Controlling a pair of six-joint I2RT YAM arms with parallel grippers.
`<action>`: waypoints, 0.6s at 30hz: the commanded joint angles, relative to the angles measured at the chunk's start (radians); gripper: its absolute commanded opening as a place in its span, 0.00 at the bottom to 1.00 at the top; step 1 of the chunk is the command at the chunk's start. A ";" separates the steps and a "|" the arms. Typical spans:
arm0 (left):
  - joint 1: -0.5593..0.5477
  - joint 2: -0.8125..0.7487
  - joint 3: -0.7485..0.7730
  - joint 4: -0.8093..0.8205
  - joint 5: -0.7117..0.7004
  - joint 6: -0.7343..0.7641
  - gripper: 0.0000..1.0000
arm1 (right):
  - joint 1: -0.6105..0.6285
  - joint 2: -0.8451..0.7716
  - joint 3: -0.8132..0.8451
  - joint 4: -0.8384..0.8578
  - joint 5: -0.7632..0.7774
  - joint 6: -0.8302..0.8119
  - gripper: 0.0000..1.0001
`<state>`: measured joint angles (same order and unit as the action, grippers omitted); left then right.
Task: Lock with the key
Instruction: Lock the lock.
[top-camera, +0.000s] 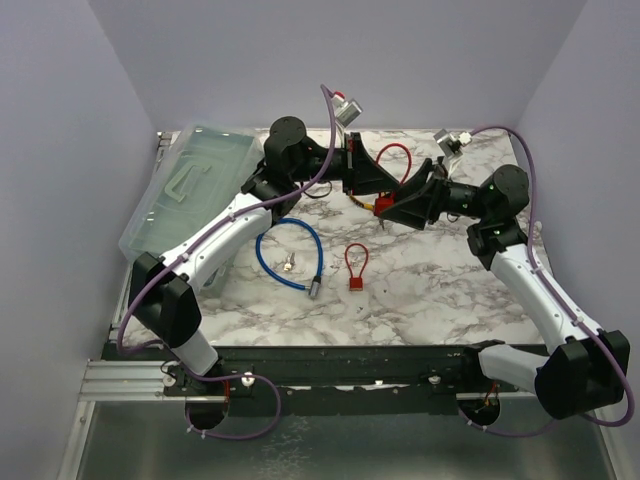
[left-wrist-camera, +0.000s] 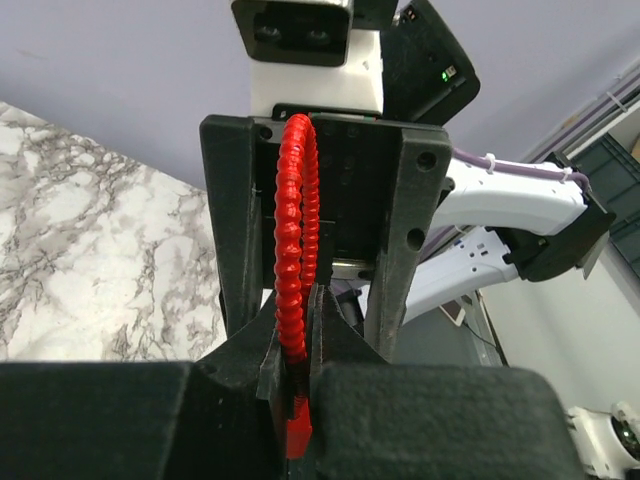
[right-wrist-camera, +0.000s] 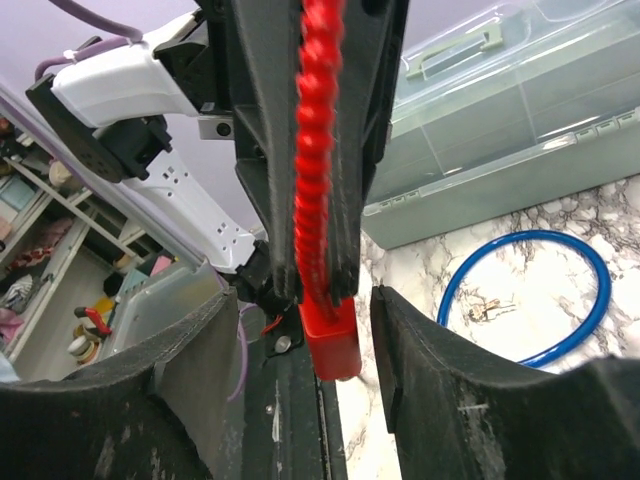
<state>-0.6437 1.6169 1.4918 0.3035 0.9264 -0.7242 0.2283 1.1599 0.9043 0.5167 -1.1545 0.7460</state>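
Nearby, blue cable lock around keys, red padlock, clear box.

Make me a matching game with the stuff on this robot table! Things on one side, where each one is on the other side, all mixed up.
Things:
1. blue cable ring
2. small red padlock
3. clear box
4. red cable lock

Where:
A. pinched in the left hand
B. at the table left edge
C. keys lying inside it
D. lying loose, just right of number 1

Pairs: 1-C, 2-D, 3-B, 4-A
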 joint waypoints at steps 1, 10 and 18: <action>-0.004 0.011 0.033 0.006 0.069 -0.024 0.00 | 0.006 0.007 0.046 -0.030 -0.066 -0.015 0.58; -0.005 0.032 0.052 0.006 0.059 -0.050 0.00 | 0.006 0.026 0.016 0.046 -0.087 0.027 0.53; -0.005 0.040 0.058 0.006 0.053 -0.067 0.00 | 0.006 0.032 0.027 0.011 -0.088 -0.011 0.33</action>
<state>-0.6437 1.6489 1.5112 0.2974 0.9649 -0.7773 0.2279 1.1851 0.9180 0.5297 -1.2064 0.7574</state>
